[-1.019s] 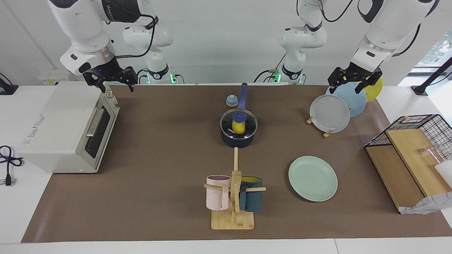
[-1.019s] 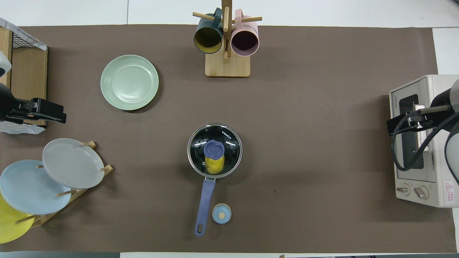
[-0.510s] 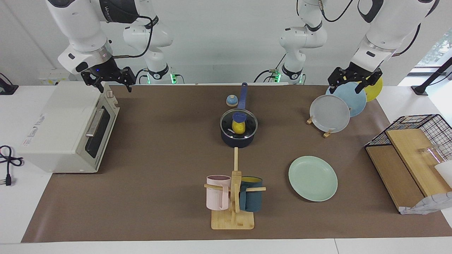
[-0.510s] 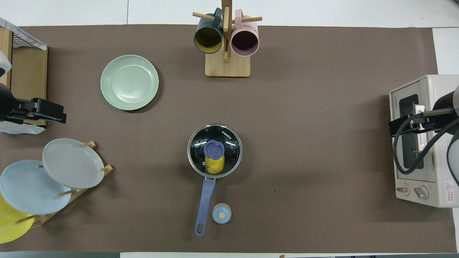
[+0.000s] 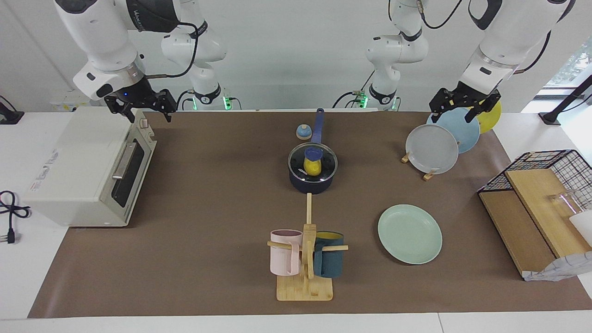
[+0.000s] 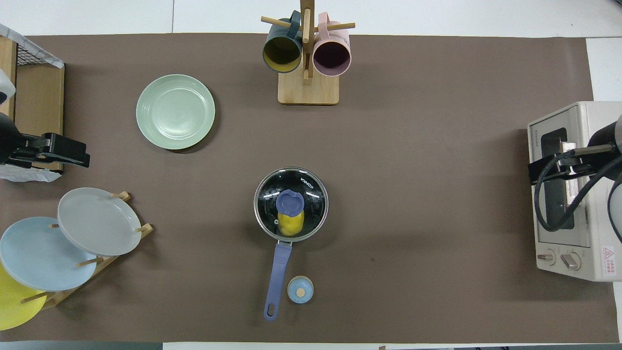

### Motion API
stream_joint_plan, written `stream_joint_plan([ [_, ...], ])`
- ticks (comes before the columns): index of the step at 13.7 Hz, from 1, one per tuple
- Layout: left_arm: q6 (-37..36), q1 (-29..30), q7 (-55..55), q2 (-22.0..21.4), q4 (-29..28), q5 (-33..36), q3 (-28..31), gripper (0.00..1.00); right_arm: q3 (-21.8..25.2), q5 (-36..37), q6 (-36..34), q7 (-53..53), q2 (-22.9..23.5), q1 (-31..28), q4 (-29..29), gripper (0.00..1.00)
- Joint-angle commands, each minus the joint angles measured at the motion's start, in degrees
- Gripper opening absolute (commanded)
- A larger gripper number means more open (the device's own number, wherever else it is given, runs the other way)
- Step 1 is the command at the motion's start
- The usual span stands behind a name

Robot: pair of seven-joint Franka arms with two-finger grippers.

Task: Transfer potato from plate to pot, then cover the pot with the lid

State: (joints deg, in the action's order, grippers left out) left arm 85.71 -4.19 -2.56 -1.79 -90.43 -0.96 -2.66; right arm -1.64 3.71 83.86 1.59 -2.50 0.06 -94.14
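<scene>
The yellow potato [image 5: 313, 169] [image 6: 290, 224] lies inside the dark navy pot [image 5: 310, 184], whose long blue handle [image 6: 278, 272] points toward the robots. The clear glass lid [image 5: 326, 162] [image 6: 312, 195] with its blue knob sits on the pot's rim. The mint-green plate [image 5: 410, 234] [image 6: 175, 111] lies bare, farther from the robots and toward the left arm's end. My left gripper [image 5: 455, 112] [image 6: 73, 154] hangs open near the rack of standing plates. My right gripper [image 5: 150, 111] [image 6: 544, 171] is open above the toaster oven's top edge. Neither holds anything.
A white toaster oven [image 5: 88, 166] stands at the right arm's end. A wooden mug tree [image 5: 305, 259] with a pink and a teal mug is farther out than the pot. A small blue bell [image 5: 303, 132] sits beside the pot handle. A plate rack [image 5: 434, 149] and a wire basket [image 5: 545, 185] occupy the left arm's end.
My right gripper has barely moved over the toaster oven. The left arm, pot, lid and plate have not moved.
</scene>
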Motion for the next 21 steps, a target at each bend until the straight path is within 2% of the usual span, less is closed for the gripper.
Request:
stream_joint_plan([
  [1,-0.1,-0.3,0.3,-0.6,-0.7,0.3,0.5,1.0,-0.3,-0.8,-1.0,0.4,0.7,-1.4,1.0,1.0],
  [21,0.0,-0.3,0.3,-0.6,-0.7,0.3,0.5,1.0,-0.4,-2.2,-0.4,0.8,0.4,-3.2,1.1,1.0],
])
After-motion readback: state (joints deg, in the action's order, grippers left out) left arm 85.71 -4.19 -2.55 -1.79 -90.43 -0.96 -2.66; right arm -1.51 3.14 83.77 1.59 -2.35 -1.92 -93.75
